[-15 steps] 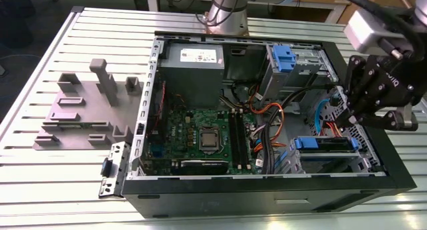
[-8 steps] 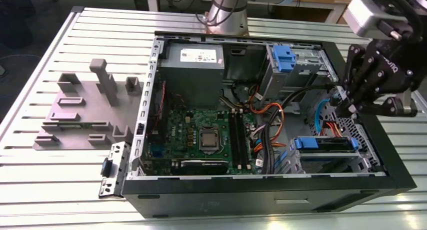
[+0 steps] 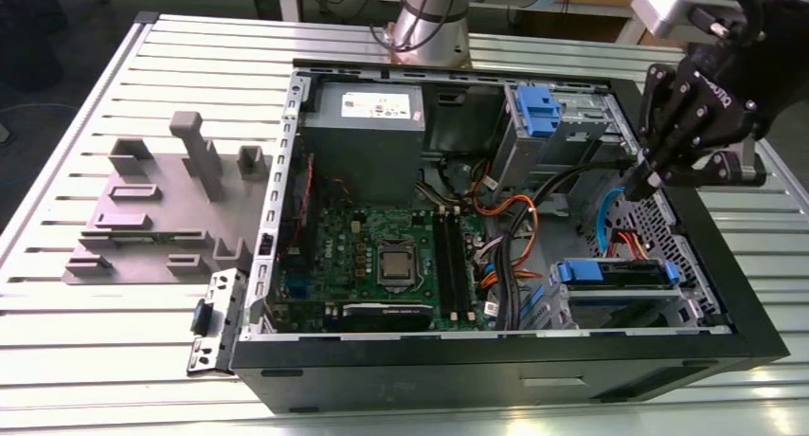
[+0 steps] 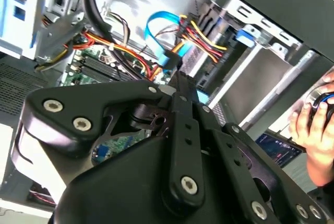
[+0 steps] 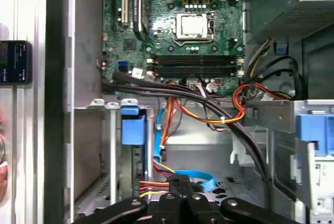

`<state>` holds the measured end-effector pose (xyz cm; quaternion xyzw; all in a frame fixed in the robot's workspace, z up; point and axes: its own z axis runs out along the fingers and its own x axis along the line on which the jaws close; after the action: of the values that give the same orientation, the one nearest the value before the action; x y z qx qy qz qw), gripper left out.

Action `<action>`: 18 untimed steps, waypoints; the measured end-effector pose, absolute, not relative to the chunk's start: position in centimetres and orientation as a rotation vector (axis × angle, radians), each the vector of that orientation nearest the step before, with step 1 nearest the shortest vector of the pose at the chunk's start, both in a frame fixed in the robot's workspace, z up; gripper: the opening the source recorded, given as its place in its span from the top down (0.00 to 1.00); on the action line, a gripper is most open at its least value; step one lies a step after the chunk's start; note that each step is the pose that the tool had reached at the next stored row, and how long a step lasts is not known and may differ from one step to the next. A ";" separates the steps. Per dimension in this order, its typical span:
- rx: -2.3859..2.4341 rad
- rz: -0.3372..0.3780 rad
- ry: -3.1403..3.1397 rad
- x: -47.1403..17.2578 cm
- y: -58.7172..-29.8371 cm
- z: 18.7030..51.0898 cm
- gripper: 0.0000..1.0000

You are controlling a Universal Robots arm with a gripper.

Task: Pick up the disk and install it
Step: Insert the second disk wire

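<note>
The disk (image 3: 615, 274), a silver drive with blue rails, lies in the drive cage at the front corner of the open computer case (image 3: 506, 365), on the exterior view's right. In the first wrist view its blue rail end (image 5: 133, 128) shows edge-on in the cage. My black gripper (image 3: 638, 187) hangs over the case's right wall, a little above and behind the disk, apart from it. Its fingers (image 5: 180, 186) are shut together with nothing between them, and in the second wrist view the gripper (image 4: 180, 85) points into the case over the cables.
A blue latch (image 3: 537, 108) sits on the upper bay. Orange, yellow and blue cables (image 3: 506, 227) cross between the motherboard (image 3: 379, 256) and the cages. A grey slotted holder block (image 3: 165, 208) stands on the table at the exterior view's left. A person's hand (image 4: 313, 125) is beside the case.
</note>
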<state>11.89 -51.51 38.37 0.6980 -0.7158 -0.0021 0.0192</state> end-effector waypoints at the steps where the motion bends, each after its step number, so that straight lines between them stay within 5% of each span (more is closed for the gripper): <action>1: 2.165 -0.002 -2.220 11.9 -51.2 38.4 0.89; 14: 2.133 0.058 -2.190 12.1 -49.0 37.9 0.89; 18: 2.132 0.060 -2.188 12.2 -48.8 37.6 0.71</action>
<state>12.18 -48.77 37.57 0.6971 -0.7155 0.0196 0.0429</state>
